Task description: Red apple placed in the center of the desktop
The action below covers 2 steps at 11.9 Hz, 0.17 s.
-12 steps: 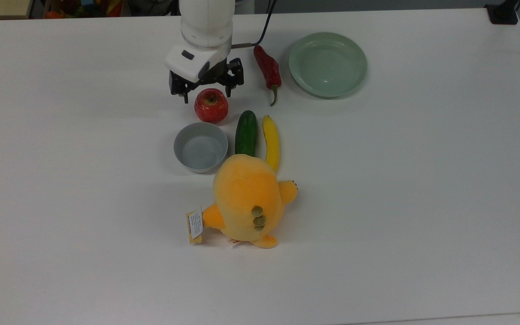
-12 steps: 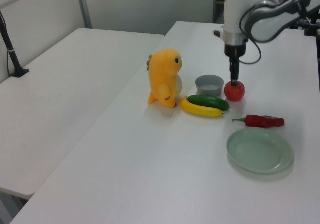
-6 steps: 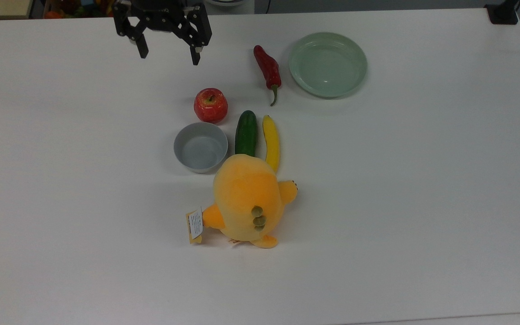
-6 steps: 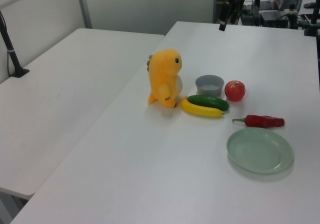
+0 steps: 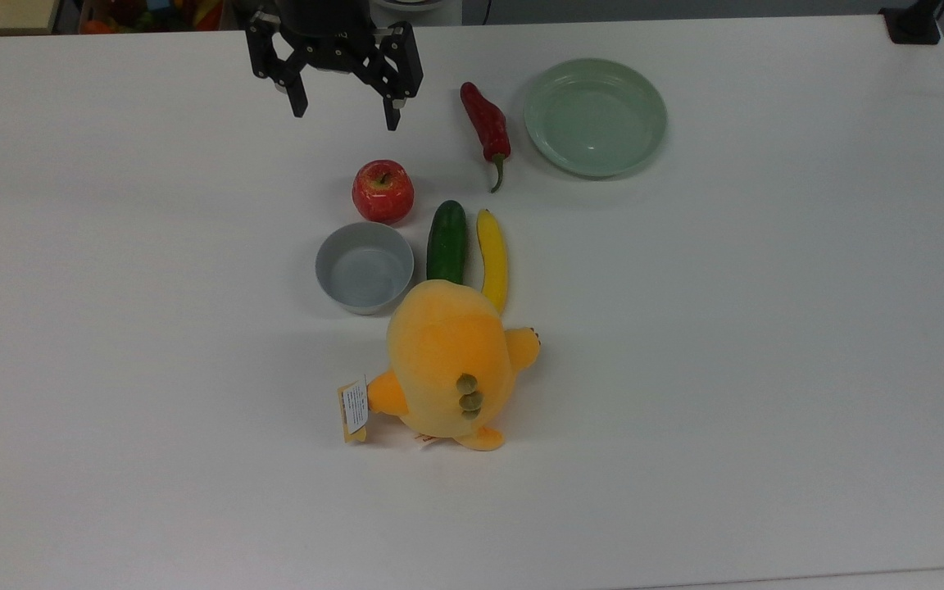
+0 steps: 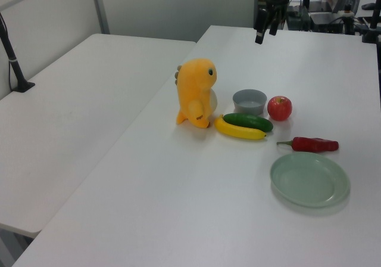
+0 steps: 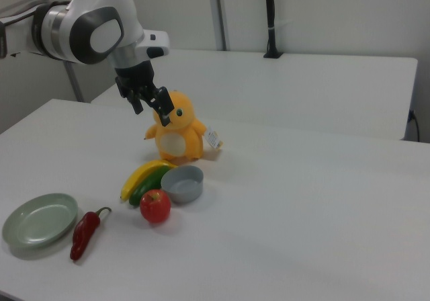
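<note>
The red apple [image 5: 383, 191] rests upright on the white desktop [image 5: 726, 328], just beyond the small grey bowl [image 5: 364, 267] toward the top view's upper edge. The apple [image 6: 279, 108] stands free, with nothing touching it. My black gripper [image 5: 347, 117] hangs well above the table, beyond the apple toward the top view's upper edge. It is open and holds nothing. In the left view the gripper [image 6: 265, 34] is high over the far end of the table. In the right view the gripper [image 7: 151, 111] hovers in front of the plush, far above the apple [image 7: 155, 205].
A green cucumber [image 5: 447, 242] and a yellow banana [image 5: 492, 258] lie side by side at the apple's right in the top view. A red chili [image 5: 486, 127] and a pale green plate [image 5: 595, 117] lie farther right. An orange plush toy [image 5: 447, 360] stands below the bowl.
One second ago the gripper stood low at the apple; it has since risen and drawn back, then shifted toward the top view's right. The apple stays where it was.
</note>
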Available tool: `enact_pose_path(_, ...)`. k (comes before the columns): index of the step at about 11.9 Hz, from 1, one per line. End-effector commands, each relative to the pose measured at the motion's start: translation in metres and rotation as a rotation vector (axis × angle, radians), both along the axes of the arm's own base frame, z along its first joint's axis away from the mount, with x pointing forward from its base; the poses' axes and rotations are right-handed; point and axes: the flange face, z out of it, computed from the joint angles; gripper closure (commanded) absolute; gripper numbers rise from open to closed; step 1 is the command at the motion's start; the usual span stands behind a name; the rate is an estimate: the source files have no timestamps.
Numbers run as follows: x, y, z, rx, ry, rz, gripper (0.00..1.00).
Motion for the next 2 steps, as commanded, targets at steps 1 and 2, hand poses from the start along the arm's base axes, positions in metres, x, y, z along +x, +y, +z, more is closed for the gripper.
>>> enact_pose_path(1,-0.0053,-0.0014,0.0017,-0.02,0.042,0.053,0.0)
enact_pose_path(2,-0.0047,-0.0014,0.0023,-0.019,0.036,0.049,0.0)
